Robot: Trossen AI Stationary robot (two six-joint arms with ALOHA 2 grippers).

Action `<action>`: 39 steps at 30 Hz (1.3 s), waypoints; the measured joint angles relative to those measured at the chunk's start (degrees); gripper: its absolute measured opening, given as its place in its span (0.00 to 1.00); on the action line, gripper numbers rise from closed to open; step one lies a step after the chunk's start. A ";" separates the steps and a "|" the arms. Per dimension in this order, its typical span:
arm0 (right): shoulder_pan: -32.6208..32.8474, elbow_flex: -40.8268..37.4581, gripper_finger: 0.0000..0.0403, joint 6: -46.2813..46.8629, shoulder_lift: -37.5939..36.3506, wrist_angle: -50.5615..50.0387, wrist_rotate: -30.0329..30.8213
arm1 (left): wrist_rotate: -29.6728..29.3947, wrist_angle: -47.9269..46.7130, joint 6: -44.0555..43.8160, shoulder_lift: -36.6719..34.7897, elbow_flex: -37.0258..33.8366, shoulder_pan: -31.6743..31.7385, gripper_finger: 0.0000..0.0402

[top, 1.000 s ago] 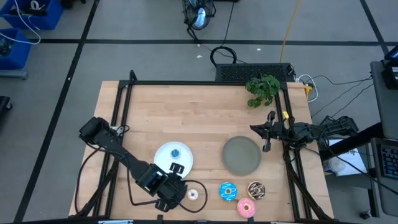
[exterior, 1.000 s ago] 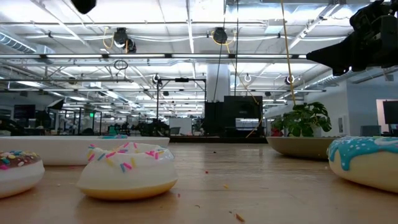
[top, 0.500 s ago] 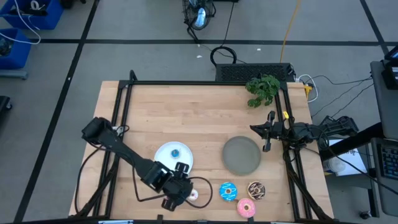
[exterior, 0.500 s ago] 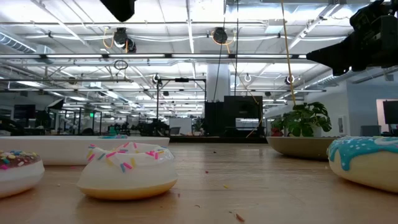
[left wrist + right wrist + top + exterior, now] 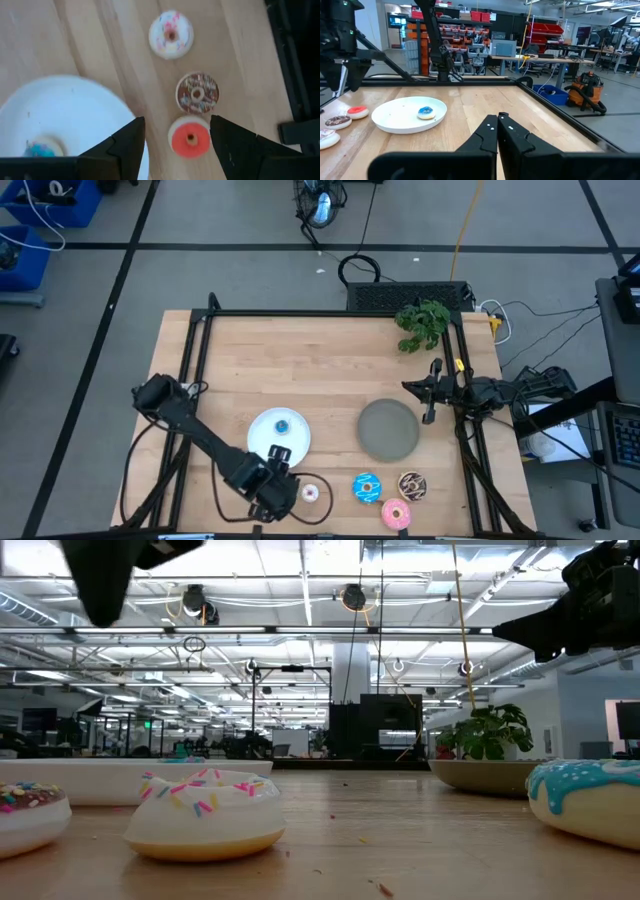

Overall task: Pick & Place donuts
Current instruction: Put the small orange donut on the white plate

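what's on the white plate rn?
One tiny blue donut lies on the white plate, off-centre. The rest of the plate that shows is bare; in the high view the left gripper covers its near edge.

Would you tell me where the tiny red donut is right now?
In the left wrist view the red donut lies on bare wood between the left gripper's open jaws, beside the white plate and next to the tiny brown donut.

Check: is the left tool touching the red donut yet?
Apart. Left wrist view shows the red donut lying between the open left tool fingers with wood visible either side.
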 joint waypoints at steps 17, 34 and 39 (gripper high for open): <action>0.00 -0.01 0.00 0.00 -0.01 0.04 0.02 | -1.38 2.88 -6.51 0.00 -6.00 -3.61 0.56; 0.01 -0.01 0.00 0.00 -0.01 0.04 0.00 | -1.18 4.60 -6.29 0.00 -6.60 -3.73 0.79; 0.01 0.01 0.00 0.02 -0.01 0.04 0.00 | -1.30 4.79 -6.04 0.00 -6.60 -3.74 0.80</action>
